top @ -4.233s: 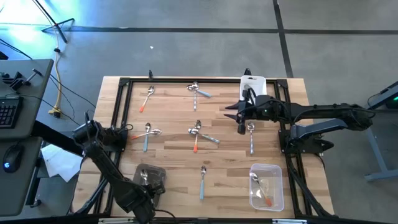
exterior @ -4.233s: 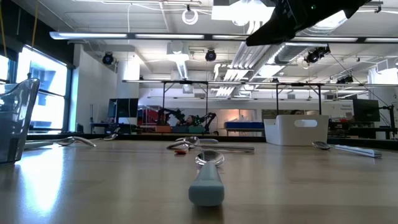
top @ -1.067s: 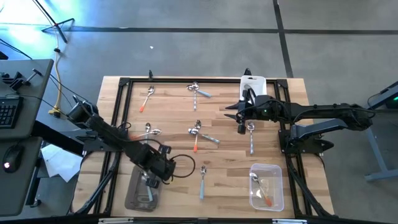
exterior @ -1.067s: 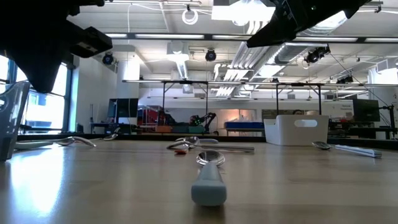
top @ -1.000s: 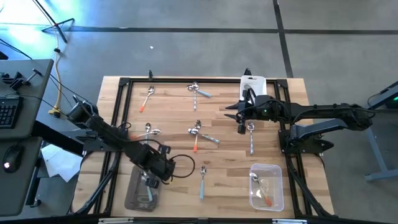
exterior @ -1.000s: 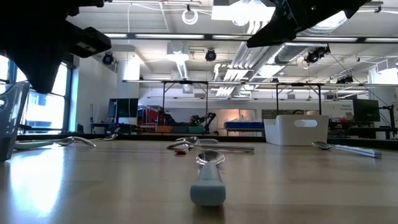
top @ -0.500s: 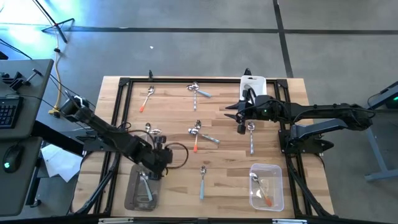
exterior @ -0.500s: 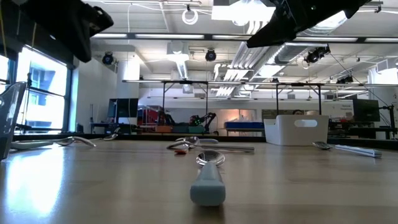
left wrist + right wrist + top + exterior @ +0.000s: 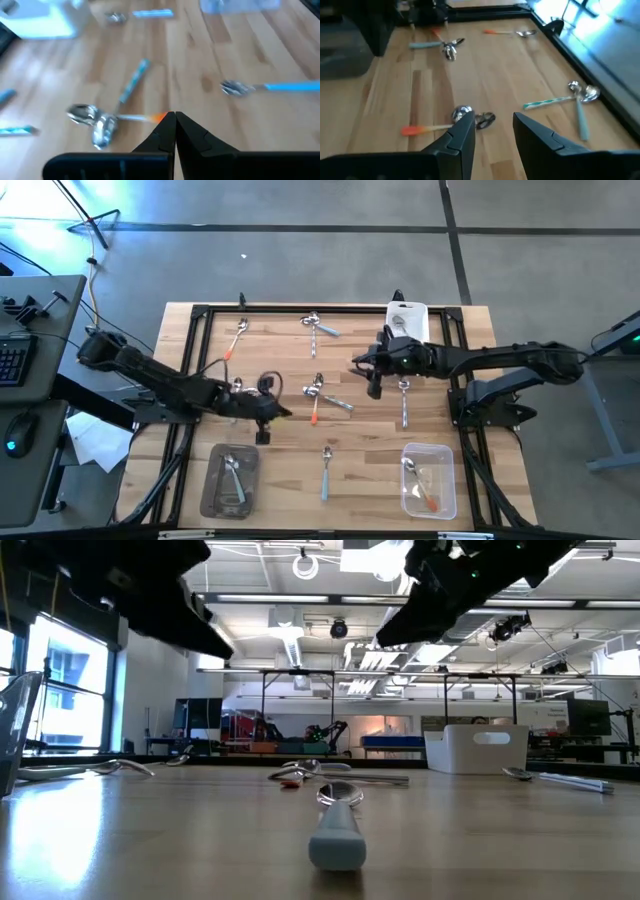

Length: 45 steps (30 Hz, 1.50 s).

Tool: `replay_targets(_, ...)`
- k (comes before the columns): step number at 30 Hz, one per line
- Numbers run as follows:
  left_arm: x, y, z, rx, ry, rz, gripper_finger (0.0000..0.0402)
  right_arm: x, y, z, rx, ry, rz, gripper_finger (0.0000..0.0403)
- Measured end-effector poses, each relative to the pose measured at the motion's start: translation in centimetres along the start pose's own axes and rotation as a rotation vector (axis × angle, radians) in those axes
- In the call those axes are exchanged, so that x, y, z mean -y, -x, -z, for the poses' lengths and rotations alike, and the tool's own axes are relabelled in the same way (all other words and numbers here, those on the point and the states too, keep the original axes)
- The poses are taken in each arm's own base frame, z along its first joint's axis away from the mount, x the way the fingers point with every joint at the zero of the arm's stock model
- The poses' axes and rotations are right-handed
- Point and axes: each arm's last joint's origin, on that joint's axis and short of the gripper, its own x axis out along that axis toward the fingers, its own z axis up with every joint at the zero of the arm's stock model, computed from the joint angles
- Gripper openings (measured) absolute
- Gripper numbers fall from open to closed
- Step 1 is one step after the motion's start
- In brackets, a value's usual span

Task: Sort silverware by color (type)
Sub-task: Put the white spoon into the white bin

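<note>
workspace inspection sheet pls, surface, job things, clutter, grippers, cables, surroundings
surface: wooden table top inside a black frame.
job's things: spoons lie scattered; an orange-handled spoon at mid table, a blue-handled spoon near the front edge, one spoon in the grey tub, one spoon in the clear tub, white tub at the back.
clutter: nothing seen on the table beyond spoons and tubs.
grippers: left gripper shut and empty, over the table's left half; right gripper open and empty, right of the central spoons.
cables: yellow cable on the floor at left.
surroundings: desk with keyboard and mouse at left; grey floor.
</note>
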Motion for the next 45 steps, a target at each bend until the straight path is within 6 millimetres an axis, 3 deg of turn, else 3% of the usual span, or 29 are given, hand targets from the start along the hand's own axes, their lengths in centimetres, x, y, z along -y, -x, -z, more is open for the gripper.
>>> replay_targets(8,-3.9,-0.6,3.8,0.230,0.121,0.005,0.0000,-1.4,-1.9,0.2,-0.074,-0.080,0.036,0.0128)
replay_targets(15,-6.7,-0.1,5.8,0.278,0.171,-0.116,0.0000,-3.0,-6.3,1.4,-0.175,-0.166,0.039,0.0199)
replay_targets(21,-7.4,0.8,7.4,0.340,0.210,-0.104,0.0000,-4.9,-9.8,2.7,-0.288,-0.174,0.039,0.0239)
replay_targets(26,-7.2,1.8,8.8,0.397,0.218,-0.089,0.0000,-6.1,-12.0,3.3,-0.372,-0.182,0.053,0.0238)
replay_targets(30,-7.1,2.1,8.8,0.419,0.216,-0.091,0.0000,-6.2,-13.2,3.8,-0.469,-0.165,0.141,0.0230)
replay_targets(33,-7.1,2.2,8.7,0.432,0.214,-0.086,0.0000,-6.5,-14.1,4.0,-0.499,-0.174,0.099,0.0222)
replay_targets(40,-7.1,2.4,8.5,0.455,0.203,-0.082,0.0000,-6.5,-14.6,5.3,-0.556,-0.194,0.107,0.0198)
replay_targets(45,-7.1,2.4,8.6,0.453,0.202,-0.081,0.0000,-6.0,-14.8,5.7,-0.584,-0.203,0.101,0.0149)
